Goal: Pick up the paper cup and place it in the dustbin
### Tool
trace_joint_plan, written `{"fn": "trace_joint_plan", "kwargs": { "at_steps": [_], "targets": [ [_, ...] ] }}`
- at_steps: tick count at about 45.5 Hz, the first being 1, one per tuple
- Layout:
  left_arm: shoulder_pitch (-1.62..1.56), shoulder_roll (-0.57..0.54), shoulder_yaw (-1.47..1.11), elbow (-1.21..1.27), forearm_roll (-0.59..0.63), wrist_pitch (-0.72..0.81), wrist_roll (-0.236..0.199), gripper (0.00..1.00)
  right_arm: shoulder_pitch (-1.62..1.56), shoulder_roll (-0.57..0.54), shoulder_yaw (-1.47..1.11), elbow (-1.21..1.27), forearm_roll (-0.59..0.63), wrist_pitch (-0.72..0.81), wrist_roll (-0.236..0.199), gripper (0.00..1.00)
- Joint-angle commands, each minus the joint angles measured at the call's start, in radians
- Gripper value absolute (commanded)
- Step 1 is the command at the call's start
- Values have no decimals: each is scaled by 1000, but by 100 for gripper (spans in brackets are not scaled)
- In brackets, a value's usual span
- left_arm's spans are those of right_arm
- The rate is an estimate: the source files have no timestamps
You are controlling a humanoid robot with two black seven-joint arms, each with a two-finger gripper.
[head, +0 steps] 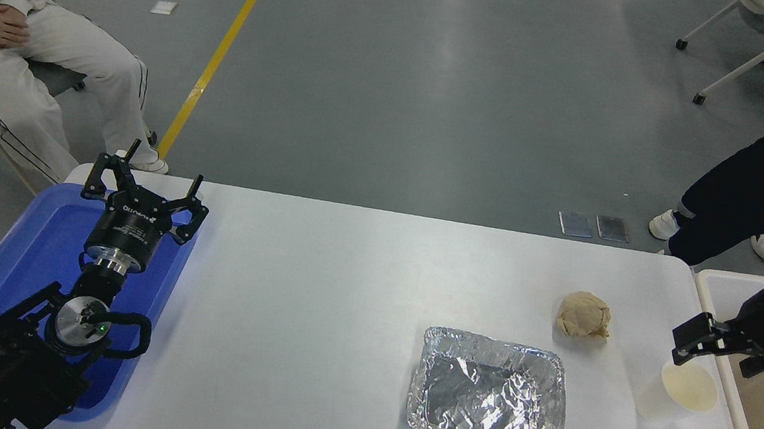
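Paper cup (686,389) upright on the white worktop (344,296), just beside the dustbin (729,384) rim, near the foil tray (487,392), paper ball (583,314) behind. Right claw (719,351) spread wide, grasping nothing, hovering close over the cup's far rim. Left claw (144,191) released too, parked over the blue tray (25,253), well apart from the cup.
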Motion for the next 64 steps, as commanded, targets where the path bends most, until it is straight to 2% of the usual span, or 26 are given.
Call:
{"fn": "trace_joint_plan", "kwargs": {
  "at_steps": [1,11,15,23,29,32,33,37,42,46,52,64],
  "targets": [
    [0,0,0,0,0,0,-1,100,-76,-3,16,-54,-3,-39,0,100],
    [0,0,0,0,0,0,-1,100,-104,0,17,-65,-1,-55,-1,100],
    [2,0,0,0,0,0,-1,100,-113,-2,28,-65,-1,-55,-1,95],
    [2,0,0,0,0,0,-1,100,-139,-2,68,-77,-3,-61,-4,94],
    [2,0,0,0,0,0,-1,100,-150,-5,97,-77,10,-62,-27,85],
    [0,0,0,0,0,0,-1,100,-150,-7,105,-76,16,-61,-44,71],
    [2,0,0,0,0,0,-1,100,-150,-10,105,-76,17,-59,-56,62],
    [0,0,0,0,0,0,-1,100,-150,-20,106,-76,19,-58,-70,44],
    [2,0,0,0,0,0,0,100,-147,-28,111,-76,19,-58,-75,40],
    [2,0,0,0,0,0,-1,100,-142,-40,119,-76,17,-50,-75,19],
    [0,0,0,0,-1,0,0,100,-133,-53,119,-67,17,-36,-75,1],
    [0,0,0,0,0,0,0,100,-132,-51,119,-62,11,50,-73,0]
  ]
}}
